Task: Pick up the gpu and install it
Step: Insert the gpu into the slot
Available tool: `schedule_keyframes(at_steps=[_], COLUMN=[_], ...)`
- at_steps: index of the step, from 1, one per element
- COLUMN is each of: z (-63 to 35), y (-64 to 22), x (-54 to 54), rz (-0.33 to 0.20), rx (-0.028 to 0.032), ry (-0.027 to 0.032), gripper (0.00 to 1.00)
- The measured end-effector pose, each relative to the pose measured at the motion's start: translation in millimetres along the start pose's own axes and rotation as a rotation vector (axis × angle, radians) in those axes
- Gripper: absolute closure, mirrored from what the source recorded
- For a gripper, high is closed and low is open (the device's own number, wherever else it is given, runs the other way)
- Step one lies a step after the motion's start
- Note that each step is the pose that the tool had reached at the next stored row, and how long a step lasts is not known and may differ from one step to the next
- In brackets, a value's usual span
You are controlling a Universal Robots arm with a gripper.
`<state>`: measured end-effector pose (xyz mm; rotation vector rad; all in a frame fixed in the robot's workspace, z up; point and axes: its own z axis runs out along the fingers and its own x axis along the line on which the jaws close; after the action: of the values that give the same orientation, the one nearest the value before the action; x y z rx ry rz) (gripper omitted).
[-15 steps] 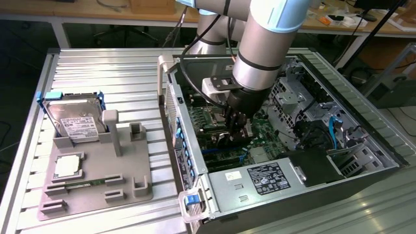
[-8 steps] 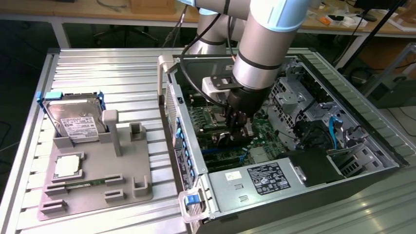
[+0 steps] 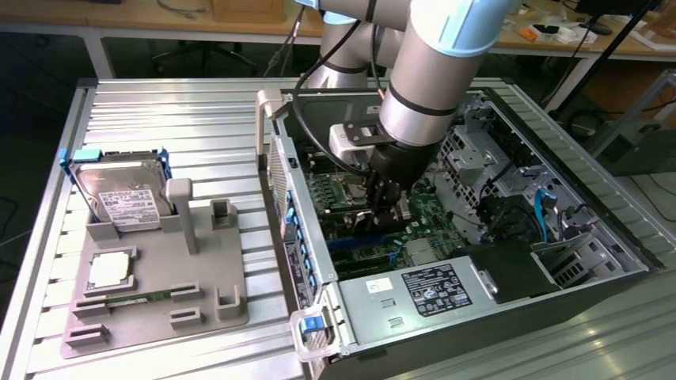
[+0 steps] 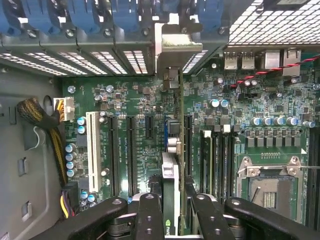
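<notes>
Jaws grip the green, silver-bracketed gpu (image 4: 171, 197) edge-on.

Ribbed metal table (image 3: 158, 111) stands before wooden workbenches (image 3: 127, 16), dark floor (image 3: 32, 67).

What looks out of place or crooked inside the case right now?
Nothing stands out. The green circuit-board gpu with silver end bracket sits straight in the gripper, parallel to the black motherboard slots.
</notes>
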<state>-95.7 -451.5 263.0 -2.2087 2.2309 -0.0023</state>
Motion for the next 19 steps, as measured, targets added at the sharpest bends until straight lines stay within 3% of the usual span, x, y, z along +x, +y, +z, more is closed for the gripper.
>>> schedule_keyframes(at_steps=[4, 8, 10, 11, 12, 13, 14, 15, 19], z=[0.1, 0.1, 0.1, 0.1, 0.0, 0.1, 0.2, 0.2, 0.1], y=[-0.8, 7.9, 8.7, 8.8, 8.8, 7.8, 5.6, 4.1, -0.4], x=[0.1, 0.4, 7.6, 7.7, 7.6, 7.6, 7.6, 7.6, 7.5], rz=[0.0, -0.001, -0.001, -0.001, -0.001, -0.001, 0.0, 0.0, 0.0], rx=[0.0001, 0.0002, -0.0004, -0.0008, -0.0019, -0.0135, -0.0217, -0.0262, -0.0292], ry=[-0.0001, 0.0, -0.0002, -0.0156, -0.027, -0.0353, -0.0392, -0.0399, -0.0397], gripper=[0.73, 0.73, 0.73, 0.73, 0.73, 0.73, 0.73, 0.73, 0.73])
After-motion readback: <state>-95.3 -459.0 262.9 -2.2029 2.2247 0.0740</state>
